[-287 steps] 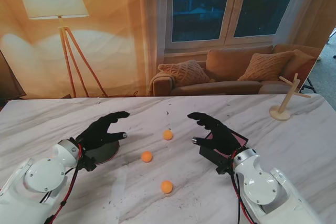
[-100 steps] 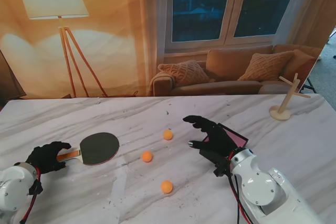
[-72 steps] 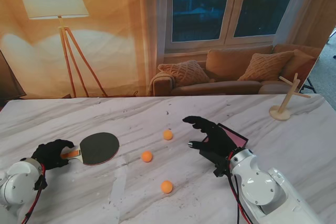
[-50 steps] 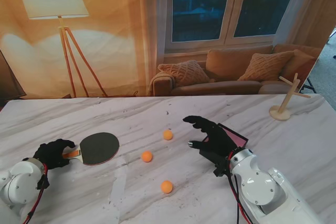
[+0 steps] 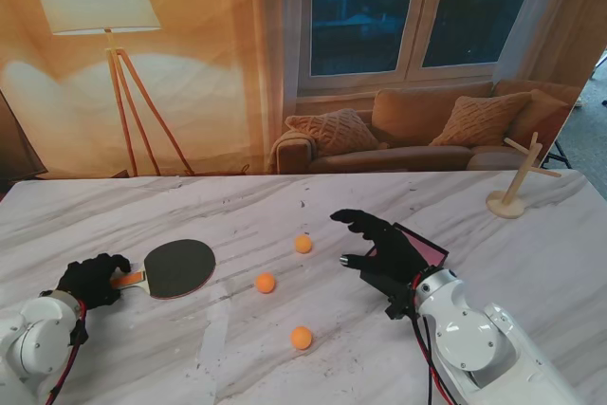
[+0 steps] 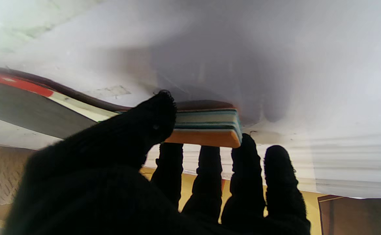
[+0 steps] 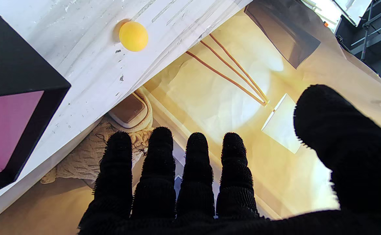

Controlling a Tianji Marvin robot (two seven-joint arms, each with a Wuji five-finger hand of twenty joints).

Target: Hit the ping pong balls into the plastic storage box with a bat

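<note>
The bat lies flat on the marble table, its dark blade to the right and its orange handle pointing at my left hand. In the left wrist view the thumb touches the handle's side and the fingers reach straight over it, spread apart and not wrapped. Three orange balls sit mid-table. My right hand hovers open over the black storage box with a pink inside. The right wrist view shows that box and one ball.
A wooden peg stand is at the far right of the table. The table's far edge runs under a printed living-room backdrop. My right forearm lies nearer to me than the box.
My left hand left its place over the bat blade, dropped back to the left and came up to the handle's end. The bat and balls stayed put. The right hand barely shifted.
</note>
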